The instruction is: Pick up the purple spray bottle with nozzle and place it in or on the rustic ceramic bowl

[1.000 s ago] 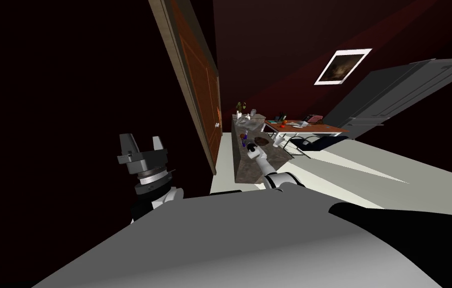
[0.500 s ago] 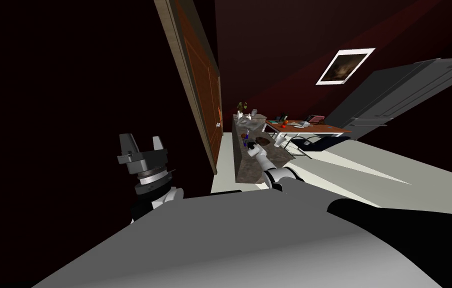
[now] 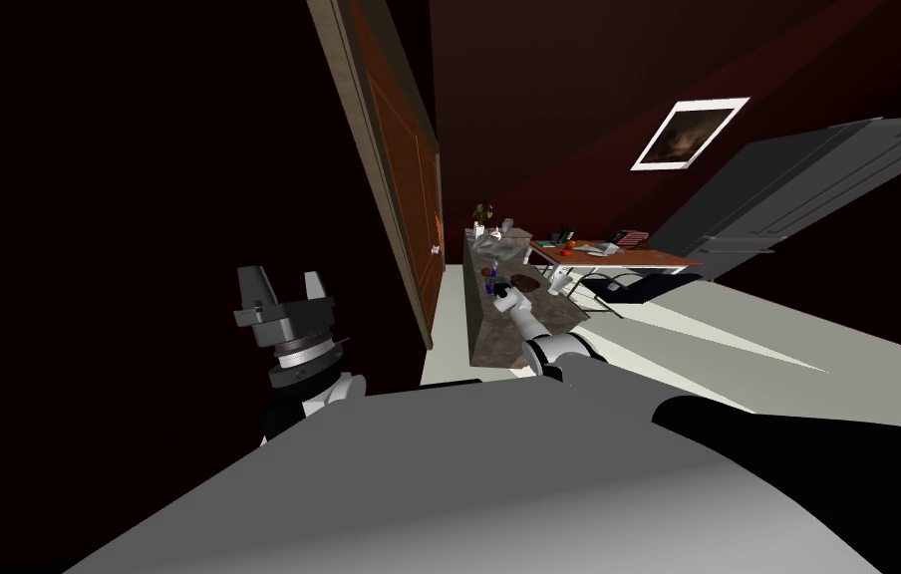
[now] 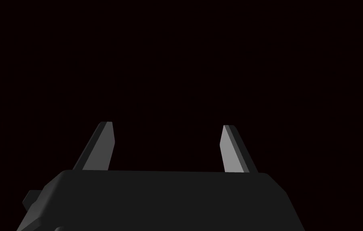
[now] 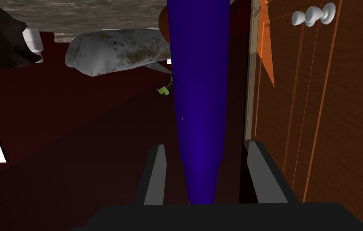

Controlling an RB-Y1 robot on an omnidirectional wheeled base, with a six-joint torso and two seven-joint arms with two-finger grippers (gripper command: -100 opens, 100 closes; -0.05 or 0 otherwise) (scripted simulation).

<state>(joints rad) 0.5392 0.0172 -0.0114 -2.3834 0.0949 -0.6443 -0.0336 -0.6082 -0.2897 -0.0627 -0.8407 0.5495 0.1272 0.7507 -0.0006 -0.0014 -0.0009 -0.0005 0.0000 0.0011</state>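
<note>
Right gripper (image 5: 206,145) straddles the purple spray bottle (image 5: 198,100), fingers not yet pressing!

The right arm reaches far out over the long stone-topped counter (image 3: 494,329), and its two fingers (image 5: 156,172) stand apart on either side of the bottle's narrow end, a sliver of gap showing at each side. The bottle sits on the counter beside the wooden door (image 5: 337,120) with its white knob (image 5: 313,14). Just right of the bottle lies the dark brown bowl (image 3: 526,282). Down at near left, the left gripper (image 3: 284,289) is held up by the chest, blades spread wide, nothing between them.
</note>
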